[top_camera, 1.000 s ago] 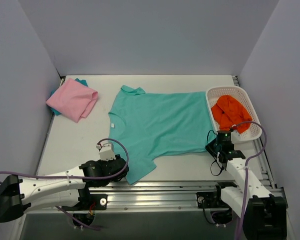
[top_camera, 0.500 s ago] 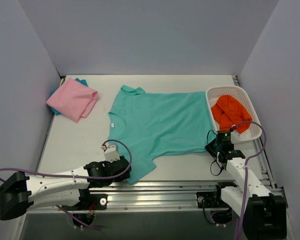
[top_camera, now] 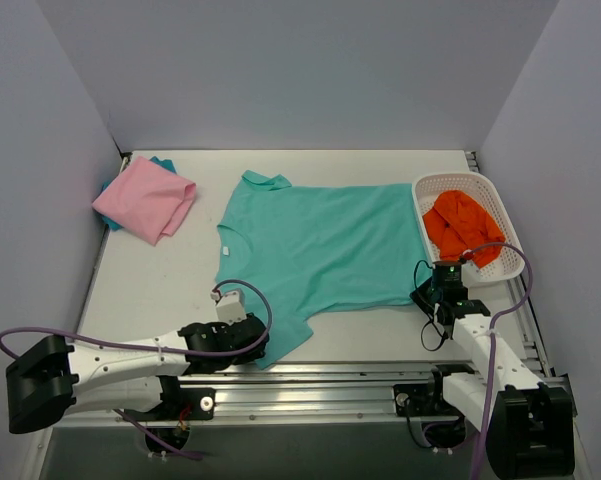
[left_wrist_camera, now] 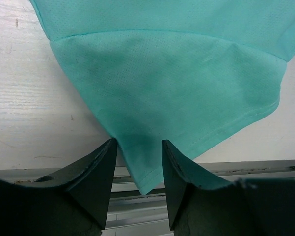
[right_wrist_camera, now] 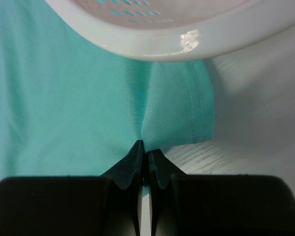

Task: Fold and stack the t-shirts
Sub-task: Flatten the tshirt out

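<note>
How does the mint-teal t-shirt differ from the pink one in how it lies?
The mint-teal t-shirt lies spread flat across the table; the pink t-shirt sits loosely folded in the far left corner. The mint-teal one covers far more area than the pink one. The right gripper pinches the mint-teal hem, while no gripper touches the pink one. Both are plain, single-colour cloth.

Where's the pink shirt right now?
In the top view, the pink shirt lies at the far left of the table, by the wall, apart from the big teal shirt on its right.
</note>
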Robot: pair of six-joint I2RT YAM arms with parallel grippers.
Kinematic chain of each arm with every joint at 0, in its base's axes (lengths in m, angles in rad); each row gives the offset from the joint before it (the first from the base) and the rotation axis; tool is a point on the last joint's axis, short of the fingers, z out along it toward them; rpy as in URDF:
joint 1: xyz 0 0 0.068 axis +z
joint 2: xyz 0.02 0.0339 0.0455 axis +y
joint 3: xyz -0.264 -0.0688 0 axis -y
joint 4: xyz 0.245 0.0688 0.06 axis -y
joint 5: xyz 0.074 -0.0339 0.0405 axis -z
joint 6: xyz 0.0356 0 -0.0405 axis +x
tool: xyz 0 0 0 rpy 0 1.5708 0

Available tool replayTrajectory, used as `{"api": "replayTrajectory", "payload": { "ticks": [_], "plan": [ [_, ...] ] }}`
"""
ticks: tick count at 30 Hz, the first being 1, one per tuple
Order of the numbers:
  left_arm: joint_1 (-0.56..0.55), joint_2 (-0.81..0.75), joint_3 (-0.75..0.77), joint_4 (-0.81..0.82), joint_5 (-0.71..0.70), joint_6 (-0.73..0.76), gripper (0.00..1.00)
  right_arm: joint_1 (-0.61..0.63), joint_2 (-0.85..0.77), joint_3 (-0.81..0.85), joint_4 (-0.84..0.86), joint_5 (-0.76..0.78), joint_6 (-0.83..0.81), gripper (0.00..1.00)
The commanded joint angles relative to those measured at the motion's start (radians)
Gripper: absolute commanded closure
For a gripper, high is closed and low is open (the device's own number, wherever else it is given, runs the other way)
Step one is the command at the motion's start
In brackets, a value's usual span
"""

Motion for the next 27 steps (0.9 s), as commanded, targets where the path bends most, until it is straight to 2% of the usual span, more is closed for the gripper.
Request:
{"api": "replayTrajectory", "payload": {
  "ticks": [1, 7, 10, 14, 18, 23, 27],
  "plan": [
    [0.003, 0.023, 0.011, 0.053, 0.015, 0.014, 0.5, -0.005, 0.004, 0.002, -0.001, 0.005, -0.01, 1.0],
    [0.003, 0.07, 0.017, 0.078, 0.021, 0.018, 0.54, -0.005, 0.009, 0.004, 0.001, 0.003, -0.01, 1.0],
    [0.003, 0.095, 0.02, 0.087, 0.021, 0.023, 0.6, -0.005, 0.012, 0.004, 0.001, 0.005, -0.011, 1.0],
    [0.005, 0.135, 0.024, 0.109, 0.024, 0.024, 0.74, -0.007, 0.015, 0.005, 0.002, 0.005, -0.013, 1.0],
    [0.005, 0.176, 0.032, 0.124, 0.028, 0.029, 0.97, -0.007, 0.015, 0.005, 0.002, 0.005, -0.013, 1.0],
    [0.005, 0.176, 0.043, 0.11, 0.025, 0.032, 0.98, -0.005, 0.009, 0.005, -0.002, 0.005, -0.013, 1.0],
    [0.003, 0.068, 0.084, -0.008, -0.013, 0.037, 0.98, -0.007, -0.016, 0.008, -0.019, 0.008, -0.007, 1.0]
  ]
}}
